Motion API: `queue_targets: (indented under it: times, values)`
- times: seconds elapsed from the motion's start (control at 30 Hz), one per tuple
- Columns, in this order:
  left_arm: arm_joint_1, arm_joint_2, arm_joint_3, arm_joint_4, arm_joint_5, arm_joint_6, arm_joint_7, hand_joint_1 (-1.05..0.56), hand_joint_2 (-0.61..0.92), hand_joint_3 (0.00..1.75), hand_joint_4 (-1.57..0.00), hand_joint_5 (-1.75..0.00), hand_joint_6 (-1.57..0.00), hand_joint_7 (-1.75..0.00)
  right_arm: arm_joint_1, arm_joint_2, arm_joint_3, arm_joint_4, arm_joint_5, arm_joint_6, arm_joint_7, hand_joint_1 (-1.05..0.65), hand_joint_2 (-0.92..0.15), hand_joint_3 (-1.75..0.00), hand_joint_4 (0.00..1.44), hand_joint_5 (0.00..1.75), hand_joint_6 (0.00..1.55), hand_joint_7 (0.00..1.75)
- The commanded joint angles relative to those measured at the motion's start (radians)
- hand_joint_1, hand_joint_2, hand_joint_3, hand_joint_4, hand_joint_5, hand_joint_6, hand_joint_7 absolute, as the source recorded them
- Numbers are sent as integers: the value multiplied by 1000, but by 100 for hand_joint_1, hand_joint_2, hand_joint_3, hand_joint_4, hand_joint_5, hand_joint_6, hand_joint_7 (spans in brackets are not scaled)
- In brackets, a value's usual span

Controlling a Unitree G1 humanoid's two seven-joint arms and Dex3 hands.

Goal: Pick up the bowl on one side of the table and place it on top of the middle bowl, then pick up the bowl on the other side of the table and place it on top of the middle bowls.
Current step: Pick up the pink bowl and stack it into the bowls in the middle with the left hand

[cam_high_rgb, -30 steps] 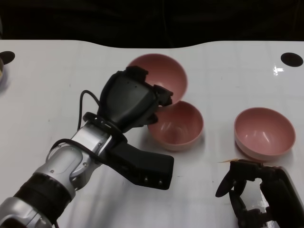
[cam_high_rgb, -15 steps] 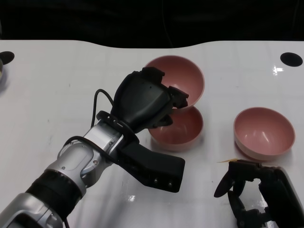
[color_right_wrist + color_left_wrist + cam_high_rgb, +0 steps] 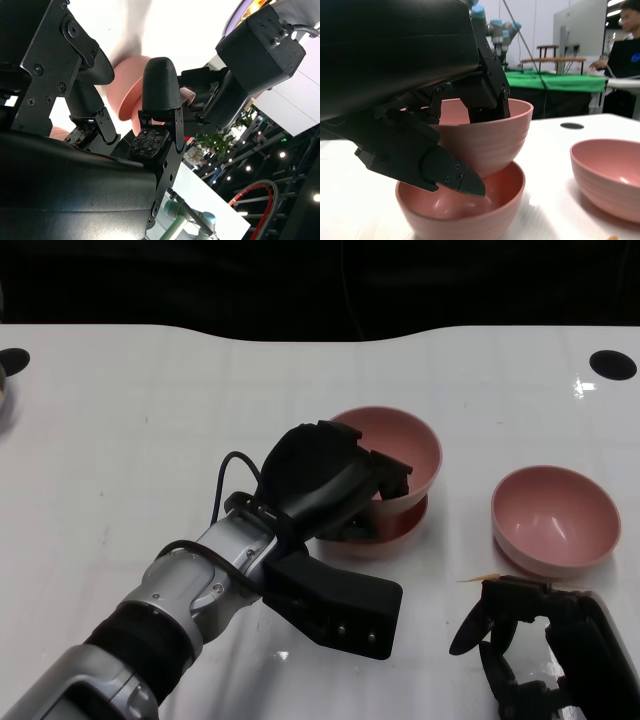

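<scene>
My left hand (image 3: 325, 480) grips a pink bowl (image 3: 395, 450) by its near rim, fingers inside and outside the wall. The bowl hangs tilted over the middle pink bowl (image 3: 395, 535), its base down within that bowl's rim. In the left wrist view the held bowl (image 3: 487, 135) sits in the mouth of the middle bowl (image 3: 470, 210); whether they touch I cannot tell. A third pink bowl (image 3: 555, 520) stands alone at the right, and the left wrist view shows this bowl (image 3: 610, 175) too. My right hand (image 3: 520, 640) rests low, just in front of it, fingers apart and holding nothing.
Black round holes mark the white table at the far right (image 3: 613, 365) and far left (image 3: 15, 360). A small tan scrap (image 3: 485, 577) lies by my right hand. A person (image 3: 627, 35) stands well behind the table.
My left hand has carried the bowl rightward and toward me, then lowered it over the middle bowl. The right hand and the right bowl have stayed put.
</scene>
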Motion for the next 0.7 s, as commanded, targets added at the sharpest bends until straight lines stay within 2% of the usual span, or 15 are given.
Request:
queue_targets:
  times: [0.03,0.07,0.13,0.17,0.43,0.5,0.57,0.7]
  values:
    - [-14,4,-1,13,-12,1,-22,-27,91,13,-81,-175,-94,-95,11,-4,-5,-14,5,9,-4,19,-1,-167,95,162,100,115]
    - [-12,0,-3,26,-17,-4,-23,-26,91,14,-81,-175,-93,-97,11,-4,-5,-15,3,9,-6,19,-1,-167,95,162,100,115]
    - [-10,-7,-3,50,-26,-18,-23,-26,90,20,-83,-175,-86,-119,11,-4,-5,-16,0,10,-7,20,-2,-167,95,161,100,115]
    - [-11,-9,-5,58,-26,-19,-21,-26,89,22,-83,-175,-84,-123,11,-4,-5,-16,-1,9,-8,20,-2,-167,95,161,100,114]
    - [-13,-14,-10,85,-40,-17,-40,-26,88,27,-81,-175,-77,-134,8,-4,-5,-12,-4,2,-12,21,-2,-167,95,161,100,114]
    - [-13,-13,-8,97,-51,-26,-47,-25,88,29,-80,-175,-77,-132,8,-3,-4,-13,-2,2,-11,22,-2,-167,96,161,100,114]
    - [-13,-13,-8,103,-58,-29,-57,-24,87,34,-78,-175,-78,-123,8,-2,-4,-12,1,2,-9,22,-3,-166,95,162,100,114]
    - [-16,-12,-10,107,-62,-31,-59,-24,85,37,-78,-175,-79,-119,8,-3,-3,-12,1,2,-9,22,-3,-165,95,163,100,114]
